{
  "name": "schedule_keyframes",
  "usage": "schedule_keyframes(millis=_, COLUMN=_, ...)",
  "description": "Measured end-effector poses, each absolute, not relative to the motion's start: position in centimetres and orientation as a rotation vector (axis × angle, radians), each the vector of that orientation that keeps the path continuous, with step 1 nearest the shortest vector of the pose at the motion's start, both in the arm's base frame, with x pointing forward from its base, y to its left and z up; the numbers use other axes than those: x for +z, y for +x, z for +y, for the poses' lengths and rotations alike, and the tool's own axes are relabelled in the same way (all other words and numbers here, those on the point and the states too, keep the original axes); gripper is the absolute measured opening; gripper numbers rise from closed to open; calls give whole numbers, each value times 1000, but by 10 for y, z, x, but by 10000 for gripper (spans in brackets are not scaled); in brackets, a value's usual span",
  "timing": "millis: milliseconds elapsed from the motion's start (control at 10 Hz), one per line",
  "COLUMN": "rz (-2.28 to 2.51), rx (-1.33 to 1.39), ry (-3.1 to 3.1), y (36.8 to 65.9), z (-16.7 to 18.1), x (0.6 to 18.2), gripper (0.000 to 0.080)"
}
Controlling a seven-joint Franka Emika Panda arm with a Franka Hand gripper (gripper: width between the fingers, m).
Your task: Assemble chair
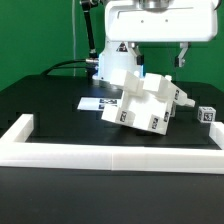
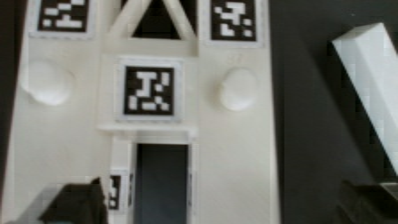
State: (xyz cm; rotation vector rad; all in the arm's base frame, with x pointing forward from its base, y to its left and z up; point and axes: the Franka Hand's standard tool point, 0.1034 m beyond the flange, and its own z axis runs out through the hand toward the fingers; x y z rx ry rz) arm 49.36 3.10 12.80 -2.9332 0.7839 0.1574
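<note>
While the exterior view shows the fingers (image 1: 183, 52) hanging spread wide and empty above the half-built chair (image 1: 145, 105), that chair sits mid-worktop (image 1: 40, 100), just beside the marker board (image 1: 93, 102), with a loose tagged block (image 1: 207, 113) at that view's right

From the wrist view, a flat tagged plate (image 2: 151, 120) fills the frame, a separate white bar (image 2: 365, 60) lies beside it, and the dark fingertips (image 2: 80, 200) stand clear. A grasp seems to be lining up; next calls for lowering squarely and closing on a part
</note>
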Motion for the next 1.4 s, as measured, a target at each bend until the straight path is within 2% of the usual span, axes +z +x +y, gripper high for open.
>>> schedule_keyframes(millis=200, rz=804, rx=175, ry=-2939, y=488, z=22, x=117, gripper=649)
schedule_keyframes(millis=500, rz=780, rx=163, ry=-2956, y=509, z=7, x=110, gripper=649)
schedule_keyframes(millis=800, rz=740, rx=164, ry=-2979, y=517, z=-7, x=98, gripper=649)
schedule_keyframes(millis=1400, rz=732, rx=34, ry=-2994, y=543, z=-16, x=98, gripper=649)
